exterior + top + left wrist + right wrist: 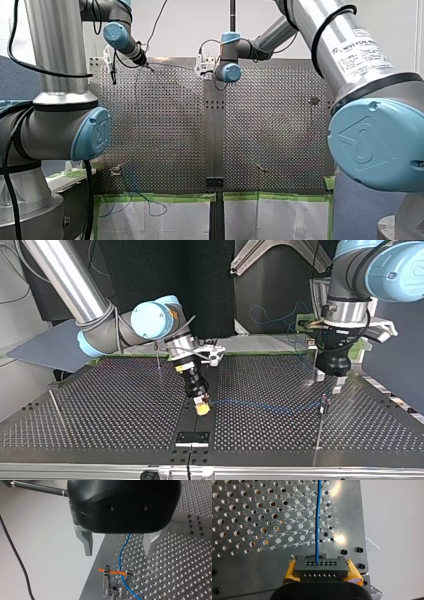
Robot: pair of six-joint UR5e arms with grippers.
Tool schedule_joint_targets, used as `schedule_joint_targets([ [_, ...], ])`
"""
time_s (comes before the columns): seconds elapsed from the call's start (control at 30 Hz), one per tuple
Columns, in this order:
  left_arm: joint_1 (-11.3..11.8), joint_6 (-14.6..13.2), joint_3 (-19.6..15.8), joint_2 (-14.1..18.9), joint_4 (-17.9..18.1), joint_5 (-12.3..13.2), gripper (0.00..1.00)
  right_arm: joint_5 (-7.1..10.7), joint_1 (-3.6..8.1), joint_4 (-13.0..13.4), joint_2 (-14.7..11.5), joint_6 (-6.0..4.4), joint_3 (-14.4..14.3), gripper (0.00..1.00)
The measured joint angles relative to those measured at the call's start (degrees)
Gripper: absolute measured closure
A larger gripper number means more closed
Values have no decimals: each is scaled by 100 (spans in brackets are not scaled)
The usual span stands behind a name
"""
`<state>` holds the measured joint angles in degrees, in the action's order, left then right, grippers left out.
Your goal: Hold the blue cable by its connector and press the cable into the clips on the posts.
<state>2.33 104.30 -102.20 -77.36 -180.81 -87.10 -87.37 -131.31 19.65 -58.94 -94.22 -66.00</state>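
1. The perforated bench was observed nearest the top view's camera, with a black plate fixed at its central seam.
2. Just beyond the plate, my right gripper was found low over the bench and tilted. Its fingers were closed on the connector, a dark block with rows of holes, which was clamped between the yellow pads.
3. The blue cable was seen leaving the connector's face and was stretched over the bench toward the top view's right.
4. At that end the cable was carried to a clip post, where it was seen crossing an orange strip between the post's two uprights. Whether it was fully seated could not be determined.
5. My left gripper was recorded above the post. Its metal fingers were spread wide and nothing was held; the cable passed between them untouched.
6. Furthest off, loops of blue wire were noted beyond the bench's far edge.
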Motion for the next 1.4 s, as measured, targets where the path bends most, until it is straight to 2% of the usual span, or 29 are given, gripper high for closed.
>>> schedule_joint_targets([
  [0.13, -46, -199, 1, -36, 8, -61, 0, 6, 0, -3, 0, -1, -2, 100],
  [0.27, -80, -275, 7, -95, -13, -74, 0, 15, -2, -4, 0, -4, -3, 100],
  [1.4, -190, -335, 28, -115, -30, -267, 0, 44, -4, -19, 0, -11, -2, 100],
])
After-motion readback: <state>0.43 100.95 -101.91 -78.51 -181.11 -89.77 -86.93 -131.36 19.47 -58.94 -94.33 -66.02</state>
